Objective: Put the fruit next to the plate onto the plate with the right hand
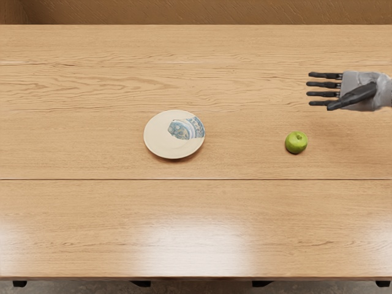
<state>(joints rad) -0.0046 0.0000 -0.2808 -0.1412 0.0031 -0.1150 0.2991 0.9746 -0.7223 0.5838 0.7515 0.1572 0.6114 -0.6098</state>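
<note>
Hovering empty with fingers spread, the right hand (343, 90) sits poised for a grasp; the green apple (296, 142) lies below-left of it, the plate (160, 144) farther left.

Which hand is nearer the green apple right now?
Right. The right hand is open, up and right of the apple in the picture, apart from it. The left hand is not in view.

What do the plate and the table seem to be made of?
The round cream plate with a blue pattern looks like glazed ceramic: smooth, pale, faintly shiny. The long brown table looks like varnished wood: visible grain, plank seams and soft glare.
</note>
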